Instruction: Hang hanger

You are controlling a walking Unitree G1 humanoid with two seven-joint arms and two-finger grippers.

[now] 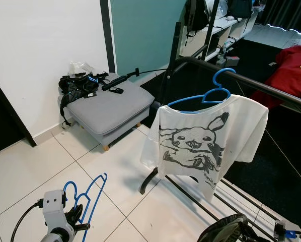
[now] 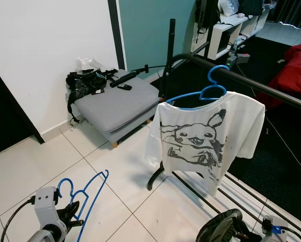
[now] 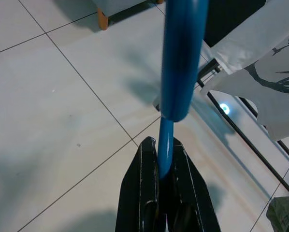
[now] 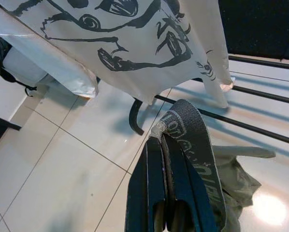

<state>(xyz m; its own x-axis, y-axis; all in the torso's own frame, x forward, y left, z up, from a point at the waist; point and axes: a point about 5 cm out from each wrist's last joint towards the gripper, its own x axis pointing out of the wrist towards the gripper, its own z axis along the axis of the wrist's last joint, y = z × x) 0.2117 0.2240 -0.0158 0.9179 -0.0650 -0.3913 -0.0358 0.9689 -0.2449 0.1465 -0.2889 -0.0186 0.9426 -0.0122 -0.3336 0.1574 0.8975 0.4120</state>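
The left gripper (image 3: 165, 169) clamps an empty blue hanger (image 1: 88, 195) low over the tiled floor (image 1: 34, 171), well short of the black clothes rack (image 1: 271, 89); the right gripper (image 4: 176, 140), below the rack's white T-shirt (image 1: 206, 141), pinches a dark waistband (image 4: 190, 128)

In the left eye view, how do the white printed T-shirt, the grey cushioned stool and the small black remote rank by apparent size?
1. White printed T-shirt, though it is nearer the camera.
2. Grey cushioned stool, fairly close in apparent size.
3. Small black remote, clearly smallest.
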